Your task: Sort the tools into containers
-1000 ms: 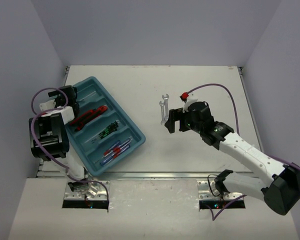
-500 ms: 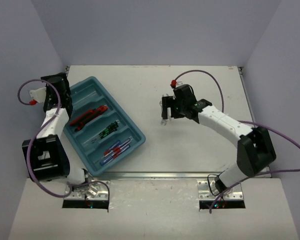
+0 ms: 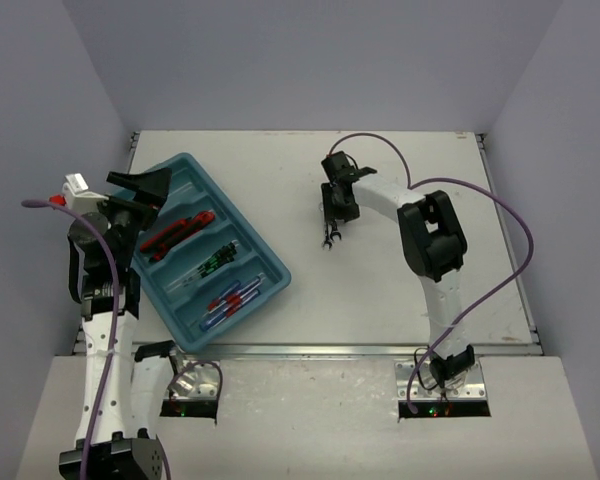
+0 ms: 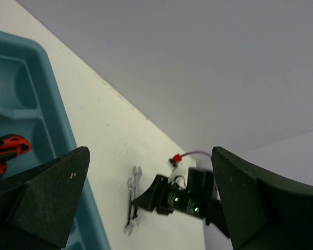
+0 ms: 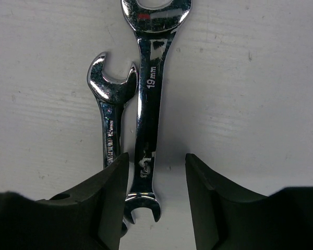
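The main risk, as I judge it, is a double pick. In the right wrist view the right gripper (image 5: 155, 167) is open much wider than 1 wrench shaft and holds nothing. Its jaws straddle the lower shaft of the 19 mm wrench (image 5: 148, 104) at the centre of the frame. The smaller wrench (image 5: 109, 125) lies just to the left, parallel and almost touching it, and the left finger (image 5: 112, 203) covers its lower end. Closing from here could pinch both wrenches, or shove the smaller one askew. The hold is also near 1 end of the shaft, so the flat steel could pivot or slip from the pads once it leaves the table (image 3: 400, 290).

The teal tray (image 3: 248, 228) sits in the left half of the top view, well apart from both wrenches, and has 4 long compartments:
- The 1 nearest the upper left (image 3: 180, 190) shows no tool I can make out.
- The next holds the red-handled pliers (image 3: 180, 230).
- Then come the black-handled screwdrivers (image 3: 213, 260) with green marks.
- The 1 nearest the lower right holds the blue-and-red screwdrivers (image 3: 230, 298).

The left gripper (image 3: 143, 183) hangs wide open and empty at the tray's upper-left end.
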Robot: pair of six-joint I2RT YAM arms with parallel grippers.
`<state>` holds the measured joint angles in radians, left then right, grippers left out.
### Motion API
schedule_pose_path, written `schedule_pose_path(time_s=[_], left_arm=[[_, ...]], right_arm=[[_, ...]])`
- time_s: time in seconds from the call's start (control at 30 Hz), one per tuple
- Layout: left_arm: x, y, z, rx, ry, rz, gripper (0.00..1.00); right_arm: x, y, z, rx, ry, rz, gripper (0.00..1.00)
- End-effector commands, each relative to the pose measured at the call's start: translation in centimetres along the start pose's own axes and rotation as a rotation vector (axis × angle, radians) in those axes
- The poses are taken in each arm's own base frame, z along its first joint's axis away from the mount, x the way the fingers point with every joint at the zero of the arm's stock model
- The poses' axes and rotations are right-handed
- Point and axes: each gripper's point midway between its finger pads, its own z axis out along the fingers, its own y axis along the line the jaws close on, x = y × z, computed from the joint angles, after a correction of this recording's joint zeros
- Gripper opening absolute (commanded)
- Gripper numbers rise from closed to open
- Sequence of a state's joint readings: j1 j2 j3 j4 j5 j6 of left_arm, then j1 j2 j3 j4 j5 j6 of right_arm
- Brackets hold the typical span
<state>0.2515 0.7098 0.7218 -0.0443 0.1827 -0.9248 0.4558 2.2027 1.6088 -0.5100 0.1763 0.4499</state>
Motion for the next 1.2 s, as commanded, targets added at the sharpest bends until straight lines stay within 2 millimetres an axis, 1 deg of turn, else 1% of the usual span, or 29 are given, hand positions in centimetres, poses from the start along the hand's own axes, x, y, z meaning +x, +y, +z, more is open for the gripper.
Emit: schedule_pose_path(time_s=[0.0, 0.1, 0.23, 0.37, 0.47, 0.53, 0.6, 0.67, 0.8, 0.83, 0.87, 0.9, 0.97, 1.0, 1.1, 1.17], left_arm=[[3.6, 1.0, -1.3, 0.025, 0.187, 0.182, 1.0], [4.0, 1.5, -1.8, 0.021, 0.202, 0.216, 1.0], [5.0, 2.2, -2.1, 0.026, 0.247, 0.247, 1.0], [5.8, 3.0, -2.3, 0.019, 0.274, 0.268, 1.0], [6.2, 3.6, -2.4, 0.017, 0.291, 0.279, 1.0], [6.5, 3.9, -2.4, 0.015, 0.302, 0.283, 1.0], [6.7, 4.0, -2.4, 0.015, 0.308, 0.291, 1.0], [6.8, 4.1, -2.4, 0.015, 0.312, 0.295, 1.0], [7.0, 4.4, -2.4, 0.014, 0.322, 0.294, 1.0], [7.2, 4.4, -2.4, 0.016, 0.329, 0.293, 1.0], [7.4, 4.5, -2.5, 0.02, 0.337, 0.29, 1.0], [7.5, 4.5, -2.5, 0.025, 0.342, 0.289, 1.0], [8.0, 4.6, -2.4, 0.042, 0.359, 0.285, 1.0], [8.2, 4.5, -2.4, 0.049, 0.366, 0.284, 1.0], [10.3, 4.0, -2.1, 0.093, 0.428, 0.265, 1.0], [11.2, 3.6, -1.7, 0.094, 0.438, 0.261, 1.0]], right_arm=[[-2.0, -0.2, -0.3, 0.015, -0.034, -0.001, 0.45], [-1.0, -0.6, 0.5, 0.016, -0.003, 0.019, 0.4], [0.2, -1.6, 2.1, 0.026, 0.044, 0.033, 0.38], [0.5, -2.2, 3.1, 0.029, 0.074, 0.025, 0.37], [0.4, -2.3, 4.0, 0.032, 0.094, 0.004, 0.36], [0.1, -2.2, 4.2, 0.03, 0.096, -0.009, 0.35], [0.4, -2.4, 4.7, 0.039, 0.119, -0.019, 0.31], [0.3, -2.4, 4.7, 0.04, 0.12, -0.023, 0.29], [0.6, -2.6, 4.7, 0.053, 0.137, -0.034, 0.16], [0.6, -2.6, 4.5, 0.049, 0.138, -0.036, 0.12], [0.5, -2.6, 4.0, 0.043, 0.137, -0.036, 0.04], [0.4, -2.5, 3.6, 0.038, 0.135, -0.034, 0.01], [0.3, -2.3, 2.4, 0.018, 0.111, -0.028, 0.0], [-0.6, -2.2, 1.3, 0.01, 0.082, -0.024, 0.0], [-1.4, -2.1, -2.0, -0.025, 0.002, -0.009, 0.0], [-1.6, -2.3, -3.8, -0.035, -0.033, -0.008, 0.0]])
